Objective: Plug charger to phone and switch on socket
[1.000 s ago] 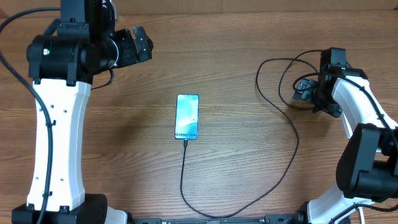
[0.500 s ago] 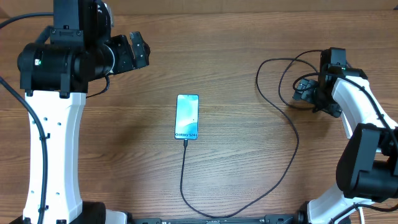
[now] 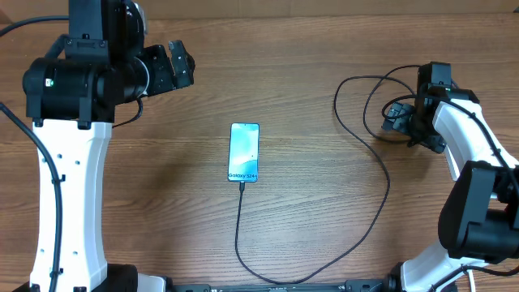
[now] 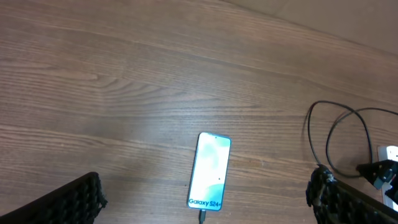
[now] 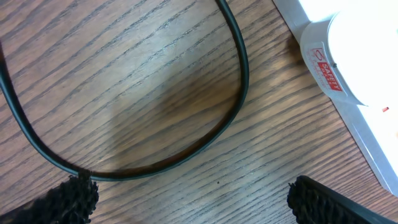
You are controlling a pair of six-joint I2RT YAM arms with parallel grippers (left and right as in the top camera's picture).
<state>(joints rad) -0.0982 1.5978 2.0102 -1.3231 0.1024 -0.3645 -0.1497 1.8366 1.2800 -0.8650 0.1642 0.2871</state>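
The phone (image 3: 245,152) lies flat mid-table with its screen lit and the charger (image 3: 388,191) plugged into its bottom edge. The black cable runs toward the front edge, curves right and loops by the right arm. From high up, the left wrist view shows the phone (image 4: 210,171) and the connector (image 4: 201,216) in it. My left gripper (image 3: 180,69) hangs open and empty, far back left of the phone. My right gripper (image 3: 396,118) is open low over the table, a cable loop (image 5: 239,81) just ahead of it. Part of the white socket (image 5: 354,68) shows at upper right.
The table is bare wood around the phone. Cable loops (image 3: 357,89) crowd the back right near the right arm. A red safety label (image 5: 326,68) marks the white body beside the right gripper.
The left arm shifted slightly and is still moving. The right arm, phone and cable have not moved.
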